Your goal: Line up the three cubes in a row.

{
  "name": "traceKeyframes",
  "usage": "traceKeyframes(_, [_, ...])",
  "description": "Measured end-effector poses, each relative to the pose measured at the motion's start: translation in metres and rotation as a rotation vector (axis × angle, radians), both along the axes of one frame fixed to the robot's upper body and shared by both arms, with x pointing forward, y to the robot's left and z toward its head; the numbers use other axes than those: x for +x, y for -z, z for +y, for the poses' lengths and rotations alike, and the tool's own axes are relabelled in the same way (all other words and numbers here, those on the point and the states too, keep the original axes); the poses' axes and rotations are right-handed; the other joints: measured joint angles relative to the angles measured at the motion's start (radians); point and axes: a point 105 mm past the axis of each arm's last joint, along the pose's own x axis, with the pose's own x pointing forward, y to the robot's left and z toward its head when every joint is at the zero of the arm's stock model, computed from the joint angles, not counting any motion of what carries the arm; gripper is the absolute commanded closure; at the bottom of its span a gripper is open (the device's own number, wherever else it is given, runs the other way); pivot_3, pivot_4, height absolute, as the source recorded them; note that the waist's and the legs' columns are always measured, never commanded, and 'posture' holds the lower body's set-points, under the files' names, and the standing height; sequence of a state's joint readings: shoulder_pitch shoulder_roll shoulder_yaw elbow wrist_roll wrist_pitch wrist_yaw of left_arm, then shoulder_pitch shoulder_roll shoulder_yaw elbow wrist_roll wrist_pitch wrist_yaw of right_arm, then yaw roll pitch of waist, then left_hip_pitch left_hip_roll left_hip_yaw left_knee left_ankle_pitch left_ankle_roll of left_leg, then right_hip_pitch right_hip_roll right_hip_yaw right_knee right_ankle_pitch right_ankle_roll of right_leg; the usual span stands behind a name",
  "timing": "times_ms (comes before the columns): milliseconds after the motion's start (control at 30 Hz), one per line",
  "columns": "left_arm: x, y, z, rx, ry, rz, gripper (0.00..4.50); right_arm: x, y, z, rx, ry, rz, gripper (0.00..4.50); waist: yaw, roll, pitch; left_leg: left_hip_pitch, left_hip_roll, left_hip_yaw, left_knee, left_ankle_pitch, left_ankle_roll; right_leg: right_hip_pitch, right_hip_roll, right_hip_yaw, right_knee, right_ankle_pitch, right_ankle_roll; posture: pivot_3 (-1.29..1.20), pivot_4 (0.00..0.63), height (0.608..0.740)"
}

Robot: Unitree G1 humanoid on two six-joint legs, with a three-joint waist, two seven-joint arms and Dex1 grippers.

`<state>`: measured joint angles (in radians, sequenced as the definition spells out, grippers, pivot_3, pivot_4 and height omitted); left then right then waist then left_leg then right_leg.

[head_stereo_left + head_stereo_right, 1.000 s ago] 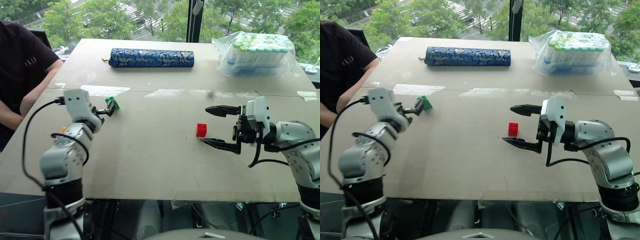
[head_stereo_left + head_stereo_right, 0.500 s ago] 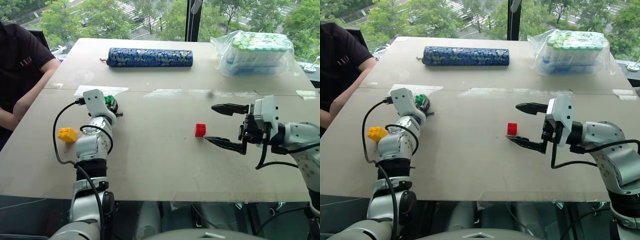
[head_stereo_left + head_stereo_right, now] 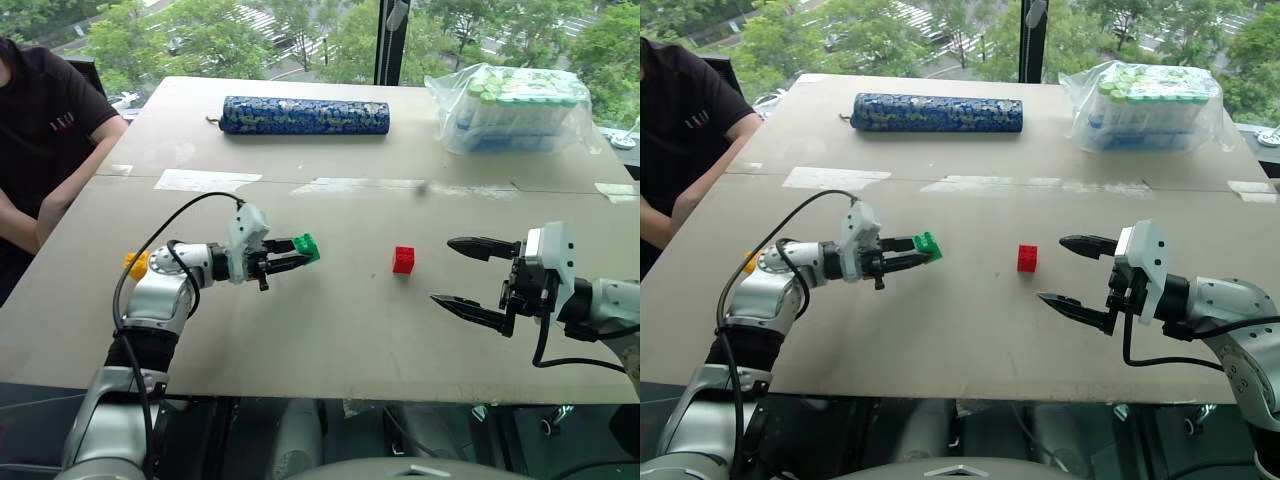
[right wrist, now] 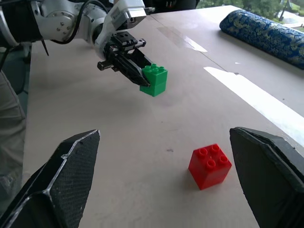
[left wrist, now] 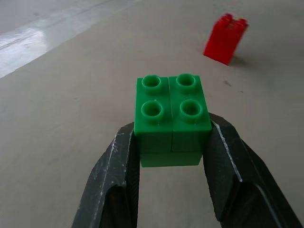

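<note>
The left gripper (image 3: 298, 254) pinches the green cube (image 3: 306, 246) left of the red cube (image 3: 403, 260); the right gripper (image 3: 470, 275), spread wide, sits right of it.

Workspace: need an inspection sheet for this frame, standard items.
Surface: tan table, pale tape strips across its middle.
Job's things: red cube on the table mid-way; green cube held above the table; yellow cube at the left, partly behind the left arm. Roughly in a row.
Clutter: blue cylinder and wrapped bottle pack at the far edge.
Grippers: left gripper shut on the green cube, pointing toward the red cube; right gripper open, holding nothing, right of the red cube.
Cables: black cable looping over the left arm; another under the right wrist.
Surroundings: person seated at the left; window with trees behind.
</note>
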<state>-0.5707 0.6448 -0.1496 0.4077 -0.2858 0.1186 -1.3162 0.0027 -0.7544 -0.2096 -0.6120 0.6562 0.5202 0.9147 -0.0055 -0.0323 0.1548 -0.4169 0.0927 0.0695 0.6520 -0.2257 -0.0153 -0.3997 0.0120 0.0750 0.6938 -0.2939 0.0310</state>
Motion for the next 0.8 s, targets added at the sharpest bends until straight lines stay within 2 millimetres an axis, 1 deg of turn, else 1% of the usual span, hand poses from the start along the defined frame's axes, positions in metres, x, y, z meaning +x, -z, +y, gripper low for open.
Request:
traceKeyframes(133, [0.009, 0.003, -0.021, 0.125, 0.194, -0.036, 3.27, -0.006, 0.005, -0.011, -0.026, 0.041, 0.014, 0.0, -0.001, 0.0, 0.0, -0.001, 0.0, -0.001, 0.0, 0.0, 0.0, 0.0, 0.001, 0.0, -0.001, -0.001, 0.001, 0.0, 0.15, 0.74])
traceKeyframes(233, [0.012, 0.004, -0.028, 0.152, 0.243, -0.051, 3.27, -0.01, 0.004, -0.012, -0.034, 0.051, 0.007, 0.0, -0.009, 0.0, 0.0, -0.001, 0.0, -0.005, -0.001, 0.0, 0.0, -0.001, 0.003, 0.002, -0.001, -0.001, 0.001, 0.0, 0.15, 0.74])
traceKeyframes(300, [0.016, 0.003, -0.034, 0.162, 0.279, -0.062, 3.27, -0.015, 0.002, -0.013, -0.039, 0.069, -0.005, 0.0, -0.01, 0.0, 0.0, -0.001, -0.003, -0.013, -0.002, 0.0, 0.0, -0.001, 0.005, 0.002, -0.001, -0.001, 0.001, 0.0, 0.15, 0.74])
traceKeyframes(367, [0.018, 0.003, -0.035, 0.166, 0.293, -0.07, 3.27, -0.02, 0.001, -0.013, -0.044, 0.08, -0.012, 0.0, -0.009, 0.0, 0.0, -0.001, -0.003, -0.014, -0.002, 0.0, 0.0, -0.001, 0.005, 0.002, -0.001, -0.001, 0.001, 0.0, 0.15, 0.74])
traceKeyframes(500, [0.021, 0.004, -0.039, 0.157, 0.303, -0.075, 3.27, -0.024, 0.001, -0.016, -0.048, 0.106, -0.01, 0.0, -0.008, 0.0, 0.0, -0.001, -0.004, -0.014, -0.001, 0.0, 0.0, 0.0, 0.004, 0.002, 0.0, -0.001, 0.001, 0.0, 0.15, 0.74])
traceKeyframes(800, [0.023, 0.007, -0.041, 0.142, 0.295, -0.076, 3.27, -0.029, 0.004, -0.018, -0.05, 0.121, 0.004, 0.0, -0.008, 0.0, 0.0, -0.001, -0.005, -0.019, 0.0, 0.0, 0.0, 0.004, 0.005, 0.0, 0.0, -0.001, 0.001, 0.0, 0.15, 0.74])
